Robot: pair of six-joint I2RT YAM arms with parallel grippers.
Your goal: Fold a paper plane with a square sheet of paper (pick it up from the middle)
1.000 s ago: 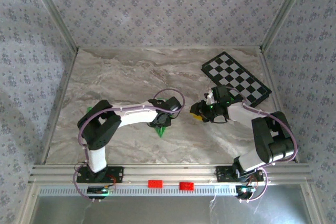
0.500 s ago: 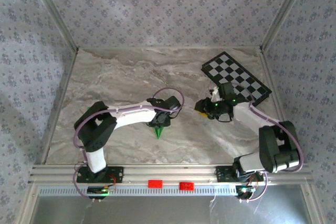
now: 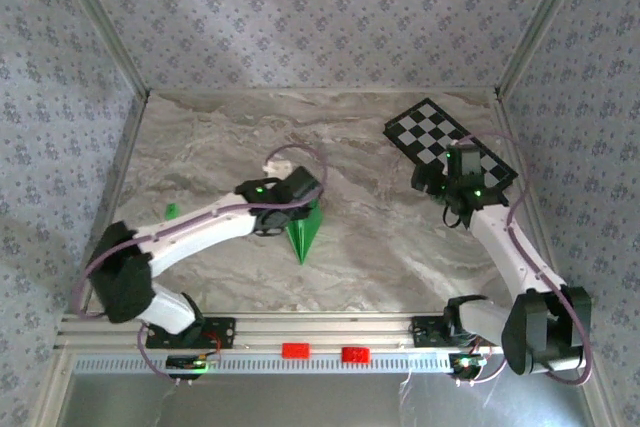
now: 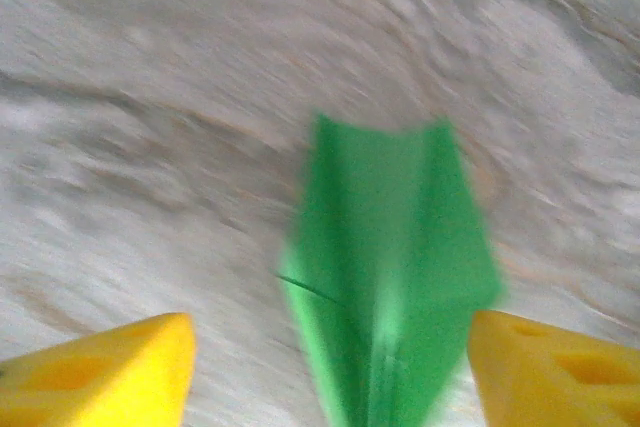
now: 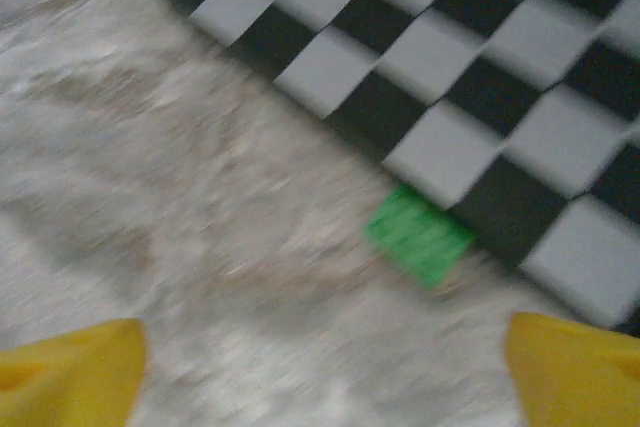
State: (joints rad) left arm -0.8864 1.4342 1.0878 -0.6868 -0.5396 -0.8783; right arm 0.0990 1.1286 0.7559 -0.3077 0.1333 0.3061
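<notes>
The square sheet of paper lies folded on the marble table as the paper plane (image 3: 303, 232), a slim bright green dart with its tip toward the near edge. My left gripper (image 3: 283, 209) hovers just left of and above its wide tail. In the left wrist view the paper plane (image 4: 395, 267) lies below and between the yellow fingertips (image 4: 110, 372), which stand wide apart and clear of it, so my left gripper (image 4: 330, 377) is open. My right gripper (image 3: 437, 182) hangs at the near edge of the checkered board. It is open (image 5: 325, 377) over bare marble.
The black-and-white checkered board (image 3: 450, 147) lies at the back right, and a tiny green block (image 5: 420, 235) rests against its edge. Another tiny green block (image 3: 171, 210) sits at the left. Patterned walls enclose the table (image 3: 380, 267).
Both grippers have opened. The left one let go of the plane and drew back from it. The right arm swung away from the centre toward the checkered board.
</notes>
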